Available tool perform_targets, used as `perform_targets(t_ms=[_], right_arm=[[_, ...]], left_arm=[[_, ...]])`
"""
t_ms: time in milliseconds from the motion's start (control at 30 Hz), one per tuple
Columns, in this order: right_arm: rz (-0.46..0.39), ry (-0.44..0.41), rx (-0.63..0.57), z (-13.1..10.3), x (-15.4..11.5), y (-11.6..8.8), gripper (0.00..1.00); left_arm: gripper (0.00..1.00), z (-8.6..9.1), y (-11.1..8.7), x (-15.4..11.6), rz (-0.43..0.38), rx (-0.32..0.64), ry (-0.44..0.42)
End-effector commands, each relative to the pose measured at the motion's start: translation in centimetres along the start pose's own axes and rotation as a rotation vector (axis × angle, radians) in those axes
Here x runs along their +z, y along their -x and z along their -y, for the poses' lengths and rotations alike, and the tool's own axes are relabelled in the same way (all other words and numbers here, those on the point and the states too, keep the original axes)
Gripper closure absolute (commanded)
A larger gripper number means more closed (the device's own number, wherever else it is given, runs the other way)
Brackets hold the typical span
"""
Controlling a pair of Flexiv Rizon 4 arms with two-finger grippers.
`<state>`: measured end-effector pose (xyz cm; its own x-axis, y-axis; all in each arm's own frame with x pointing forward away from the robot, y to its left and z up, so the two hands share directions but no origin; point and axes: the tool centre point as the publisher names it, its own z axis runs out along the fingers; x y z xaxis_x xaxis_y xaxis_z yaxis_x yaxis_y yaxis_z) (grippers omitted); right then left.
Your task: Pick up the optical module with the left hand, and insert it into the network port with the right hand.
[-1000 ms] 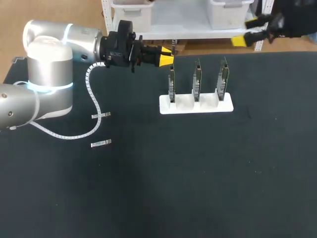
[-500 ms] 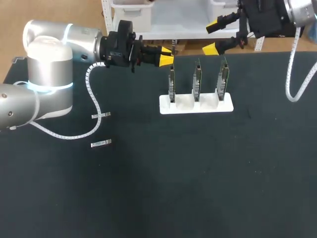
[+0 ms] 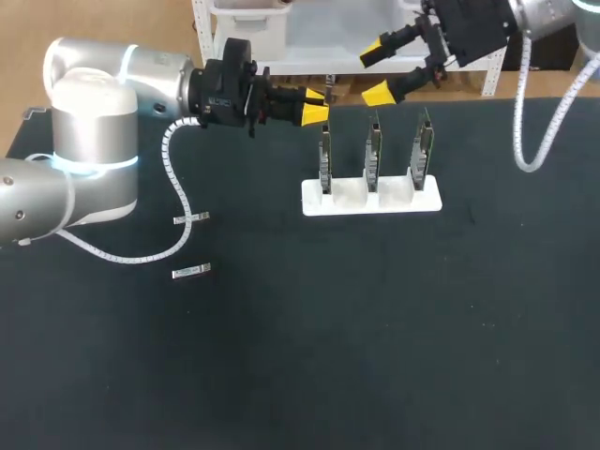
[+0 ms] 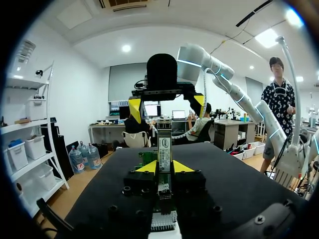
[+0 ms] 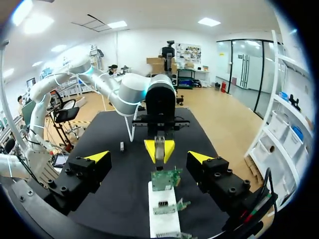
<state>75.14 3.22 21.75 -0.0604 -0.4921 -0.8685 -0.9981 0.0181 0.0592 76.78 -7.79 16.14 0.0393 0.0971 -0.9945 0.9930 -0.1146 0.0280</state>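
The left hand (image 3: 317, 113) is pinched tight, just left of the white stand (image 3: 370, 199). The right hand (image 3: 372, 73) is spread wide at its far side.

The table (image 3: 328, 356) has a black surface. A white holder (image 3: 371, 198) stands on it near the far edge, carrying three upright circuit boards (image 3: 374, 150) in a row. On my left side, well apart from the holder, two small silvery parts lie flat: the far optical module (image 3: 190, 218) and the near optical module (image 3: 191, 271).
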Motion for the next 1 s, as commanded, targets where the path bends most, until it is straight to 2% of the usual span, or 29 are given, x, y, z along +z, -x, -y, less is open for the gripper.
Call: perform_targets(t_ms=[33,400,1000], right_arm=[[-0.001,0.024,-0.004,0.5,1.5,0.4,0.0],[0.009,-0.025,0.022,0.3,3.3,0.3,0.0],[-0.005,-0.033,0.017,1.0,4.7,0.8,0.0]], left_arm=[[1.0,0.0,0.0,0.0,0.0,0.001,0.002],[1.0,0.0,0.0,0.0,0.0,0.001,0.002],[1.0,0.0,0.0,0.0,0.0,0.001,0.002]])
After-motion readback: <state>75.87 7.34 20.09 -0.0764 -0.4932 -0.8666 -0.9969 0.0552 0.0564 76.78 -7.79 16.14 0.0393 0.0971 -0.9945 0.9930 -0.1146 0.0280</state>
